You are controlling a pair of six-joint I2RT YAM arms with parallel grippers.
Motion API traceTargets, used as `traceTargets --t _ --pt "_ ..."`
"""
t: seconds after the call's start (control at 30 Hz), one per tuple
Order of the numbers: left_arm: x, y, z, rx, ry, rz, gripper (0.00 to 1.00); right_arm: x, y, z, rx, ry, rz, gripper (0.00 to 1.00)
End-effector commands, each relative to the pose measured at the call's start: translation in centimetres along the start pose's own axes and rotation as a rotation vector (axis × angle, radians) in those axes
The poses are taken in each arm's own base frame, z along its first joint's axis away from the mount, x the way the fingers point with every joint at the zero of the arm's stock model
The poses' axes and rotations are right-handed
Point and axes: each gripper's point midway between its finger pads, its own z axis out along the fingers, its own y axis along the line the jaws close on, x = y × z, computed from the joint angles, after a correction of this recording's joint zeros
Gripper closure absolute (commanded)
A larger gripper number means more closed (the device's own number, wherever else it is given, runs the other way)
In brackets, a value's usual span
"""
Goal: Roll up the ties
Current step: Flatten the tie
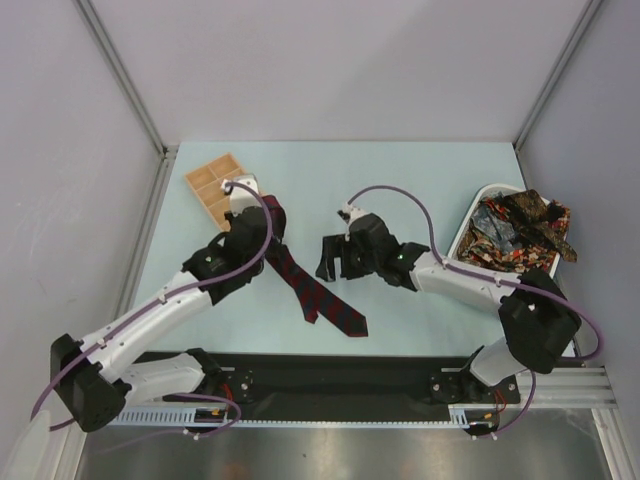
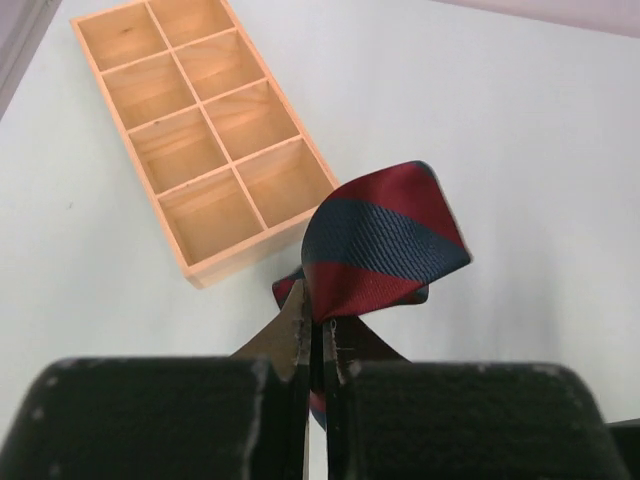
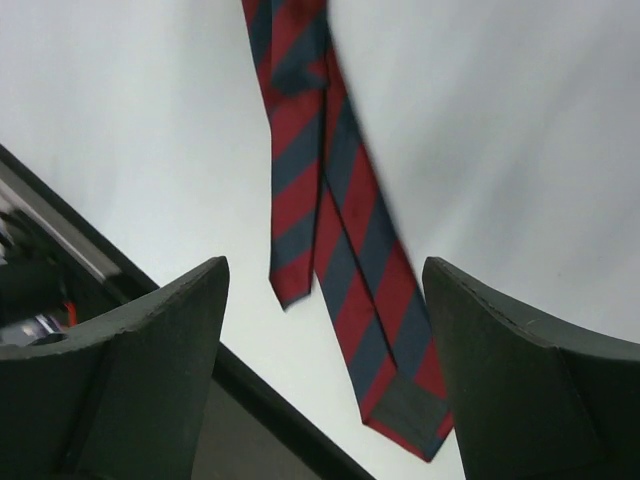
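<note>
The striped tie (image 2: 385,235) is pinched at a fold by the closed left gripper (image 2: 318,338), its length stretched over the table; the right gripper (image 3: 322,280) is spread apart, empty.

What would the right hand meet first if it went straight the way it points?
Probably the striped tie on the table; it lies between the fingers of the open right hand, though depth is unclear.

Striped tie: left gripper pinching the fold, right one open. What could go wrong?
The left gripper pinches only a little of the striped tie; the fold may slip out. With the right gripper open, the loose tails lie offset and could roll crooked. The wooden tray sits close and might get bumped.
</note>
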Motion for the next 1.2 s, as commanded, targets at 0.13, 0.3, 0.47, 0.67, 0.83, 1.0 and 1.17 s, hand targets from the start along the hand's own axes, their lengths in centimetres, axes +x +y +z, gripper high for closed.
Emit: traceTargets --t 0.13,0.3,0.47,0.67,0.83,1.0,1.17 --pt "-0.3 0.7 -0.8 -0.041 0.155 0.011 1.00 3.1 0.8 1.7 0.065 0.035 -0.226 0.18" --pt "0.1 0.8 -0.8 -0.027 0.175 0.000 1.00 5.8 1.1 3.8 0.189 0.138 -0.351 0.12" --pt "0.3 1.3 -0.5 0.010 0.213 -0.019 1.00 7.4 0.1 6.1 0.305 0.204 -0.438 0.08" --pt "0.5 2.1 -0.1 -0.001 0.224 -0.029 1.00 9.6 -1.8 7.0 0.393 0.282 -0.453 0.23" --pt "0.5 2.4 -0.2 -0.011 0.228 -0.013 1.00 11.5 -3.2 6.7 0.377 0.336 -0.435 0.52" --pt "1.4 2.4 -0.1 -0.014 0.261 0.009 1.00 12.4 -5.9 5.5 0.397 0.396 -0.421 0.75" --pt "1.8 2.3 0.0 -0.007 0.279 0.019 1.00 12.3 -7.6 4.0 0.380 0.464 -0.394 1.00"
